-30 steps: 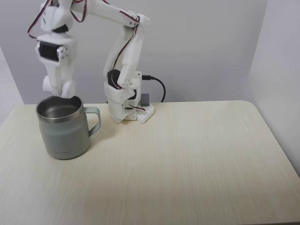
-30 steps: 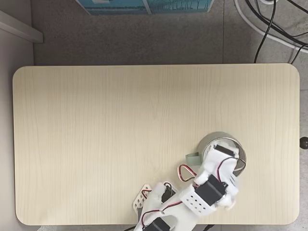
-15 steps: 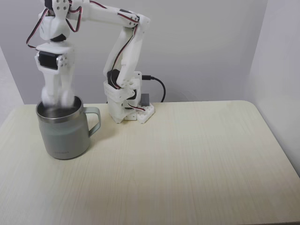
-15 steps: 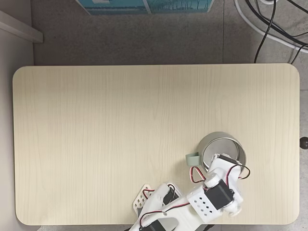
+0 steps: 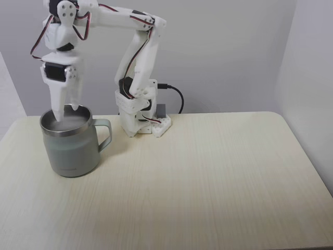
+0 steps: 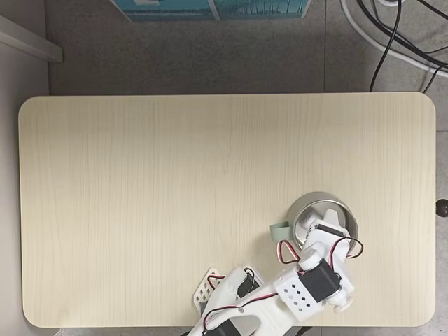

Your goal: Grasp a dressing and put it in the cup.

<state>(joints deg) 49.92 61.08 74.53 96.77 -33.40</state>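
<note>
— What have we got at the cup (image 5: 70, 148)?

— A stout brushed-steel mug, pale grey-green and matte outside, bright rim and shiny interior, squared loop handle pointing right in the side-on fixed view. It stands on a pale wood-grain table (image 5: 208, 177) with rounded corners. The gripper (image 5: 66, 111) hangs straight down over it, two smooth white plastic fingers tapering to points, the tips right at the mouth of the mug.

— And the jaws?

— Parted — a clear gap between the tips, nothing between them. From above, the gripper (image 6: 316, 231) sits over the near side of the round cup (image 6: 306, 207), its servo block and red-and-black wires covering part of the opening.

— The dressing?

— I can't make it out in either fixed view; the mug's inside is partly hidden by the arm, so I can't tell whether it lies in there.

— What's changed from half a second back?

— Then the fingertips were a blurred white lump at the rim, close together. Now they are sharp and spread apart. A full second ago the gripper was closed around something rounded and white just above the rim. The cup has not shifted, and the white arm base (image 5: 145, 122) with its black cable sits where it was at the back of the table.
</note>
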